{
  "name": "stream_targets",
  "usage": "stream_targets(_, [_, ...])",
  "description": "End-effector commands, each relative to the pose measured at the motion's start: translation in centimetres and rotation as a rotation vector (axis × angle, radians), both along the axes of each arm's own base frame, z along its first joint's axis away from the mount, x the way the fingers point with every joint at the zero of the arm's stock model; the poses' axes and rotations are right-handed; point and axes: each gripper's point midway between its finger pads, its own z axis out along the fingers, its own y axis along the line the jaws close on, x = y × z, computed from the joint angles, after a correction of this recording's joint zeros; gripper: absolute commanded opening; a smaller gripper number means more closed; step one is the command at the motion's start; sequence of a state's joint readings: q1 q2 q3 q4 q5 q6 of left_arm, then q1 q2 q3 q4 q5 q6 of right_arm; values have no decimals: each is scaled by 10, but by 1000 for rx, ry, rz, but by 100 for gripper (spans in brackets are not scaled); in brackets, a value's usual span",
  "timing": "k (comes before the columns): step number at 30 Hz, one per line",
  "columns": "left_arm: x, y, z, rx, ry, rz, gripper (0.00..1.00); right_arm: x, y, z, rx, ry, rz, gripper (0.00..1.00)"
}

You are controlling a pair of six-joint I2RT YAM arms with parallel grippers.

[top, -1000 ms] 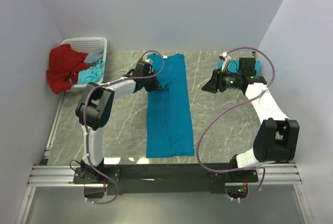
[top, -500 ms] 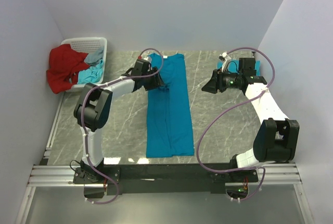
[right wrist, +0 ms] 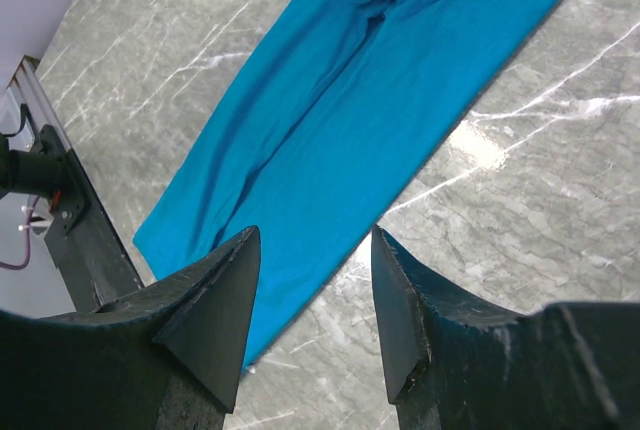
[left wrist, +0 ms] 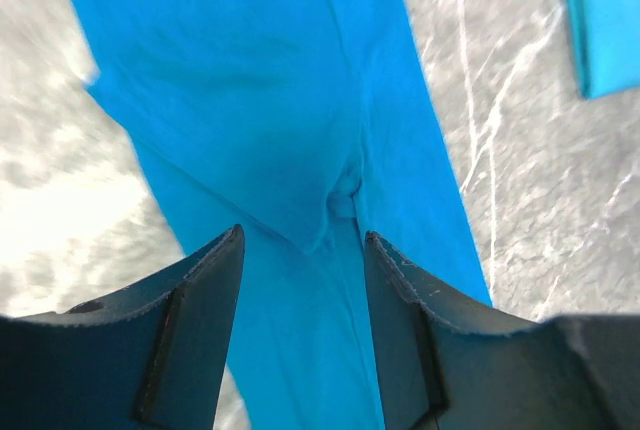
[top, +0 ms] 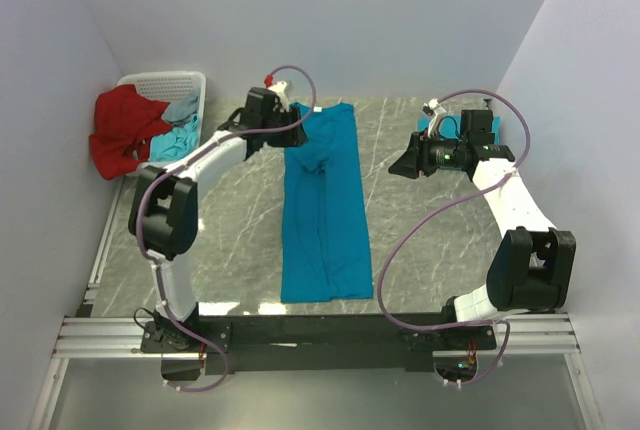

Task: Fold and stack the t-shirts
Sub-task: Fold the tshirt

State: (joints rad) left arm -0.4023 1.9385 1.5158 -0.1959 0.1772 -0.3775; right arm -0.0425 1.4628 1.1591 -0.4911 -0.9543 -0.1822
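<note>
Teal-blue short-sleeved cloth t-shirt (top: 327,220), folded lengthwise into long strip, lies along centre of grey marble tabletop (top: 430,250): hem by near edge, collar at far edge. Small pucker in cloth toward far end.
Left gripper (left wrist: 300,240) above strip's far left part, jaws apart, nothing between.
Right gripper (right wrist: 310,240) hovers right of strip, jaws apart, empty.
Small white collar tag (top: 314,108), writing too small to read.
Second teal-blue folded t-shirt (left wrist: 605,20) near far right corner.
White plastic basket (top: 165,80) at far left corner, red garment (top: 120,135) draped over rim.
</note>
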Motion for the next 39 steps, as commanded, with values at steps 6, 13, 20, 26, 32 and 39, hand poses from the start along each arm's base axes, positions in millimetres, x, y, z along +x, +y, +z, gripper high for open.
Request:
stream_targets(6, [-6,-5,28,-67,-52,-151,55,7,-2,16,-1,-63,9,55])
stream_targets(13, [-8,-27,-27,71,29,-186,53,9,-3,13,-4,-53,5,55])
stream_targets(20, [0,-29,-60,214,65,-176,51,9,-3,11,-6,-51,9,55])
stream_targets(26, [4,-27,-72,314,53,-157,51,9,-2,10,-4,-43,12,55])
stream_targets(32, [3,-30,-78,349,54,-184,48,9,-3,9,-4,-41,12,55])
stream_targets(39, [-6,-34,-82,356,53,-219,48,9,-3,10,-4,-41,12,55])
